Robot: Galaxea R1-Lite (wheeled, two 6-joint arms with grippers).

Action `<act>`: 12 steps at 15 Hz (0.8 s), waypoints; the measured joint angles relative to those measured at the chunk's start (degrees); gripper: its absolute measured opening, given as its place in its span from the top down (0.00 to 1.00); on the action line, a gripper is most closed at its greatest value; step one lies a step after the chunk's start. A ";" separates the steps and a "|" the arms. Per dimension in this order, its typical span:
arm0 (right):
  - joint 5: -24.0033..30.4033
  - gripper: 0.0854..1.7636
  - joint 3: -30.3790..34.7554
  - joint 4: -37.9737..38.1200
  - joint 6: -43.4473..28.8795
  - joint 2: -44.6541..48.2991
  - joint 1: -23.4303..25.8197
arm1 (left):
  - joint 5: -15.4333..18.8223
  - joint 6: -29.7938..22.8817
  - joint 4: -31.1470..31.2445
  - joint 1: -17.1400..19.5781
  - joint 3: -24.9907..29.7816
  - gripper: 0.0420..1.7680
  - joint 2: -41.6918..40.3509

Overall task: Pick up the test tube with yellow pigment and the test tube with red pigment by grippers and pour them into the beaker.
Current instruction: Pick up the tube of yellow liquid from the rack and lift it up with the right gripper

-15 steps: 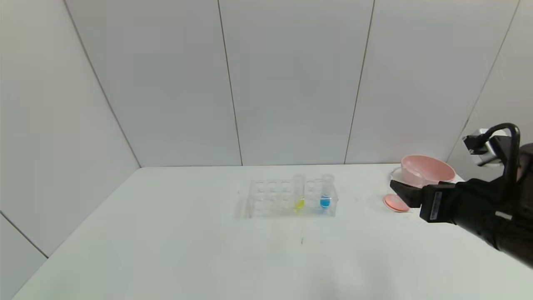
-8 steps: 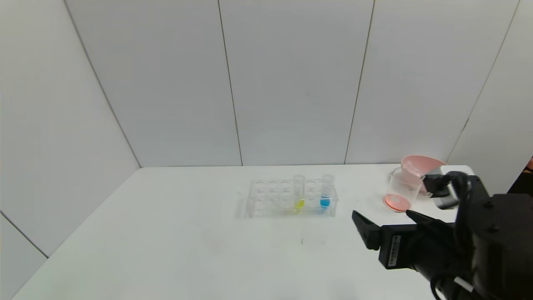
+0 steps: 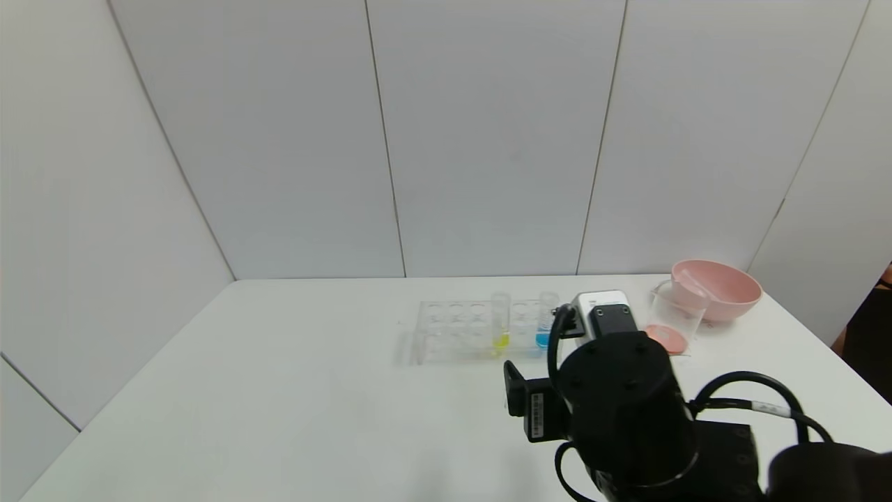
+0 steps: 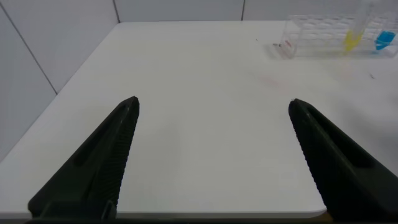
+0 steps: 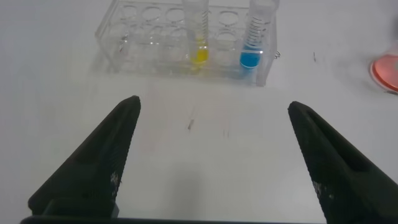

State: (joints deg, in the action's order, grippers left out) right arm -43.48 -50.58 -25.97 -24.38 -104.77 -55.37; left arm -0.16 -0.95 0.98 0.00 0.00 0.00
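In the head view, a small white label [image 3: 536,413] with unreadable print sits on the side of the right gripper [image 3: 516,390], which hangs over the white table [image 3: 279,390] just in front of the clear plastic tube rack [image 3: 481,333]. The test tube with yellow pigment [image 3: 500,322] stands upright in the rack, yellow liquid pooled at its rounded tip, and a tube with blue liquid [image 3: 546,322] stands upright two holes to its right. To the right of the arm, the clear glass beaker [image 3: 672,321] holds a shallow layer of red-orange liquid, and just behind it sits a smooth pink bowl [image 3: 718,288]. In the left wrist view, the left gripper [image 4: 214,158] has its slim black fingers [image 4: 99,165] spread wide over bare tabletop near the table's edge, holding nothing, with the rack well away. In the right wrist view, the right gripper's fingers [image 5: 102,162] are likewise wide apart and empty, pointing toward the rack, where faint graduation marks ring the two tubes; no lettering is legible.
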 joint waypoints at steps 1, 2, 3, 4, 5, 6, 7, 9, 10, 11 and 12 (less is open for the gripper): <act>0.02 0.04 -1.97 -0.17 0.02 -2.16 0.44 | 0.00 0.00 0.00 0.00 0.00 0.03 0.00; 0.10 0.04 -3.88 -0.24 0.02 -4.05 1.01 | 0.00 0.02 0.00 0.00 0.00 0.03 0.00; 0.18 0.04 -5.90 -0.33 0.02 -5.88 1.54 | 0.00 0.00 0.00 0.00 0.00 0.03 0.00; 0.38 0.04 -7.72 -0.35 0.02 -7.72 2.06 | 0.00 0.00 0.00 0.00 0.00 0.03 0.00; 0.82 0.04 -9.59 -0.37 0.05 -9.68 2.51 | 0.00 0.00 0.00 0.00 0.00 0.03 0.00; 1.10 0.04 -11.35 -0.35 0.18 -11.50 2.97 | 0.02 0.00 0.00 0.00 0.00 0.03 0.00; 1.28 0.04 -13.45 -0.26 0.38 -13.42 3.55 | 0.00 0.00 0.00 0.00 0.00 0.03 0.00; 1.63 0.04 -17.36 -0.11 1.48 -16.81 5.05 | 0.00 0.00 0.00 0.00 0.00 0.03 0.00; 2.71 0.04 -19.15 -0.15 2.11 -18.38 6.06 | 0.00 0.00 0.00 0.00 0.00 0.03 0.00; 4.00 0.04 -20.57 -0.20 2.79 -19.58 6.86 | 0.02 0.02 0.00 0.00 0.00 0.03 0.00; 4.89 0.04 -21.91 -0.24 3.89 -20.61 7.72 | 0.00 0.00 0.00 0.00 0.00 0.03 0.00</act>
State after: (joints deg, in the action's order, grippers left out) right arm -38.60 -72.49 -26.21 -20.49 -125.38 -47.65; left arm -0.16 -0.95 0.98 0.00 0.00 0.00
